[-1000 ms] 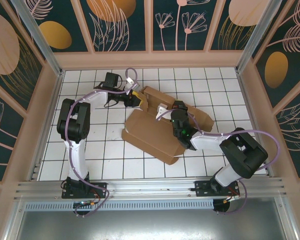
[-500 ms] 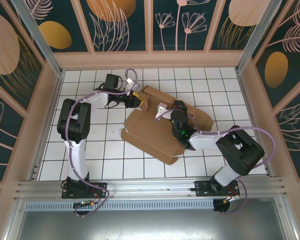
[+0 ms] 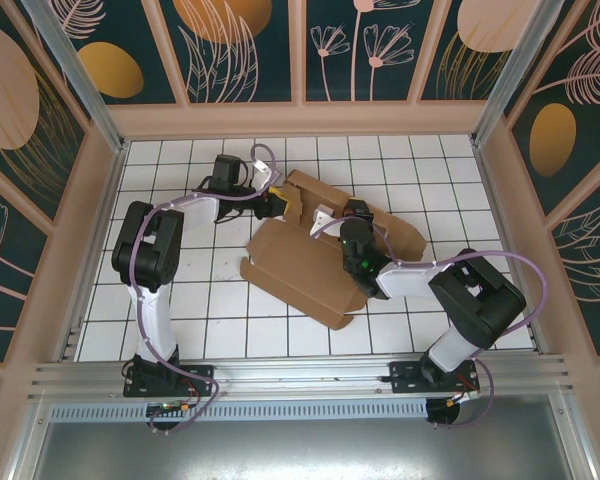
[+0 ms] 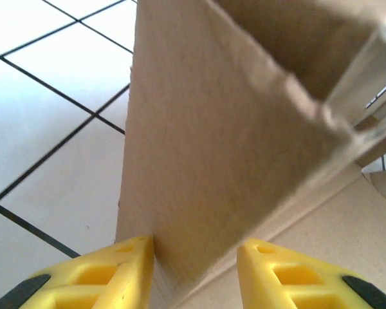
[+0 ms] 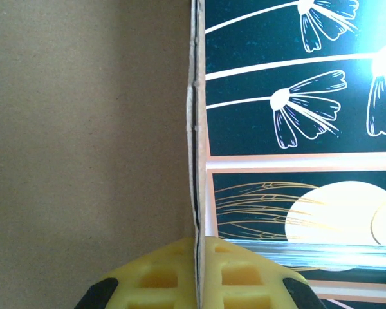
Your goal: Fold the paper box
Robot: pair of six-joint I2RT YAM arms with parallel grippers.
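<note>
The paper box (image 3: 298,268) is a brown cardboard die-cut lying partly folded on the white tiled floor, with side walls raised at its far end. My left gripper (image 3: 278,204) stands open at the box's far left corner. In the left wrist view an upright flap (image 4: 212,141) rises between the yellow fingers (image 4: 125,267), and the left finger touches it. My right gripper (image 3: 336,216) is over the middle of the box, shut on a thin raised cardboard wall (image 5: 83,129) that runs edge-on between its pads (image 5: 174,270).
Decorated wall panels (image 3: 310,50) close in the tiled floor (image 3: 180,300) on three sides. An aluminium rail (image 3: 300,375) runs along the near edge by the arm bases. The flowered wall (image 5: 296,96) appears behind the held edge.
The left wrist has swung closer to the box's far left corner. The right arm has edged slightly left, and the box's near left corner has shifted a little left.
</note>
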